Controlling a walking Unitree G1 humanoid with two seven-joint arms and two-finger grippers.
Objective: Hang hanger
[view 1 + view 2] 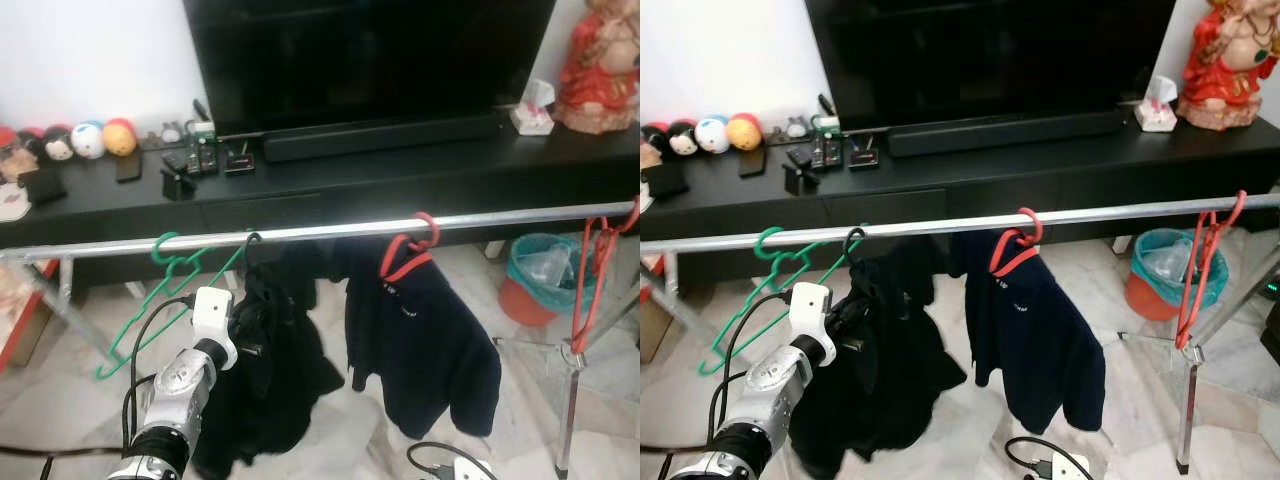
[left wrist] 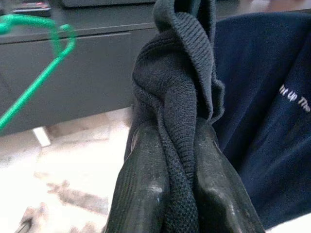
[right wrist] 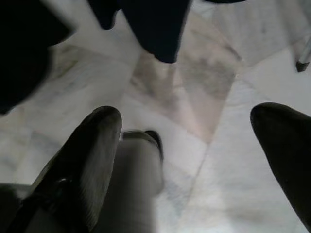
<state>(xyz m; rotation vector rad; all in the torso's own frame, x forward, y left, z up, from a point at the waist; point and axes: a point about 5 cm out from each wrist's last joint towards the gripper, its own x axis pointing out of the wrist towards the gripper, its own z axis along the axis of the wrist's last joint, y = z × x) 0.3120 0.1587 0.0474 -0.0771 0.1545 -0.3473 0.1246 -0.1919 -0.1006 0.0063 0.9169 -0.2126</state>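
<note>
Gripping black garment [image 2: 180, 121]: left end effector [image 2: 177, 194]; right end effector [image 3: 194, 160] released. Rail [image 1: 330, 231]: four hangers.

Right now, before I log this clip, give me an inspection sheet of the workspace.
Surface: metal rail spans the view above a pale marble floor.
Job's things: black garment hangs from a dark hook on the rail.
Clutter: empty green hanger, navy top on a red hanger, spare red hangers.
Grippers: left gripper, jaws pinching the black garment; right gripper low over the floor, jaws apart.
Cables: black cable looping along the left arm.
Surroundings: TV cabinet, teal bin.
</note>
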